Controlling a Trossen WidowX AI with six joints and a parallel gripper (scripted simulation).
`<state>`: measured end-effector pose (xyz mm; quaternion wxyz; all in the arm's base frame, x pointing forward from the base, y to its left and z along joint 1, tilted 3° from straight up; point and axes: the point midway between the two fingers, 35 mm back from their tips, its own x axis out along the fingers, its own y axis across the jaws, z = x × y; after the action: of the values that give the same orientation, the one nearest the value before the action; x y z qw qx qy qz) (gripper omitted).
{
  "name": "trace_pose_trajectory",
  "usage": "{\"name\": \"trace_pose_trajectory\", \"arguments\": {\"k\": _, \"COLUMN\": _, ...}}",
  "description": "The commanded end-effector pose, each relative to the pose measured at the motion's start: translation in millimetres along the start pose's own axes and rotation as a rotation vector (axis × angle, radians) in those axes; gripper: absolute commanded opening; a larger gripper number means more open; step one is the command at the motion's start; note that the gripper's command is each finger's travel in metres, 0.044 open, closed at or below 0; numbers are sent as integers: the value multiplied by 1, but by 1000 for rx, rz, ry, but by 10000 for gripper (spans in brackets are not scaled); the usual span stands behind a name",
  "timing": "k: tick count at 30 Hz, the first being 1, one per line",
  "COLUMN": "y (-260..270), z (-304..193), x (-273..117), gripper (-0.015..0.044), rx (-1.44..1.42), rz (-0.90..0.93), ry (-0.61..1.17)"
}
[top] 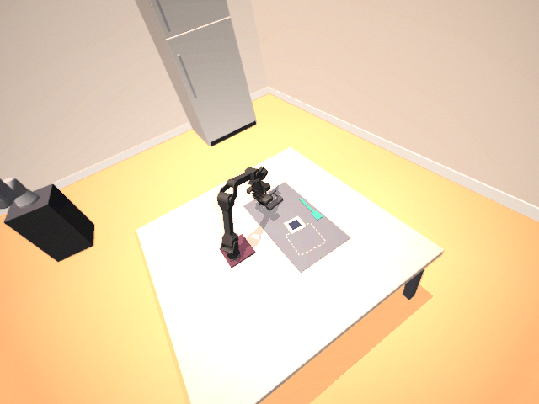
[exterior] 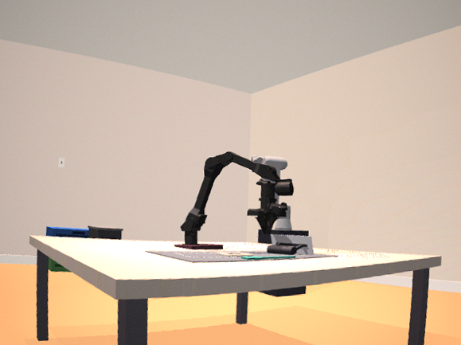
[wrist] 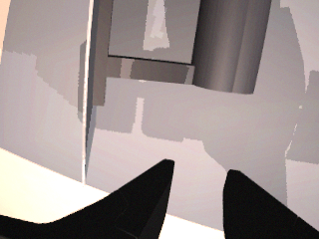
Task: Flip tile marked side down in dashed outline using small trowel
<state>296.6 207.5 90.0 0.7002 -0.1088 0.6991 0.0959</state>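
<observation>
A grey trowel-like tool [top: 274, 203] lies on the far end of the mat [top: 333, 235] [exterior: 175, 254]. Its pale plate [exterior: 305, 243] stands on edge beside its dark cylindrical handle [exterior: 280, 249] [wrist: 228, 45]. A teal tool [top: 309, 209] [exterior: 266, 257] with a long handle and small square blade lies flat on the mat. The white tile [top: 287, 225] lies flat, dark blue square up, beside and slightly overlapping a corner of the dashed outline [top: 301, 254]. My gripper [exterior: 267, 231] [wrist: 200, 166] points down above the mat near the grey tool, slightly open and empty.
The arm's base stands on a dark red plate [top: 246, 251] left of the mat on the white table [top: 243, 326] [exterior: 118, 262]. A fridge [top: 209, 78] stands beyond the table. A black pedestal [top: 52, 225] stands off to the left.
</observation>
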Motion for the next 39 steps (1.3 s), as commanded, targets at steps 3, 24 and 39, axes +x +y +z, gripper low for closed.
{"name": "trace_pose_trajectory", "arguments": {"k": 3, "y": 7, "z": -1, "x": 7, "gripper": 100, "rx": 2, "rz": -4, "ry": 8}}
{"name": "trace_pose_trajectory", "arguments": {"k": 24, "y": 43, "z": -1, "x": 13, "gripper": 100, "rx": 2, "rz": -1, "ry": 8}}
{"name": "trace_pose_trajectory", "arguments": {"k": 39, "y": 77, "z": -1, "x": 13, "gripper": 100, "rx": 2, "rz": 2, "ry": 8}}
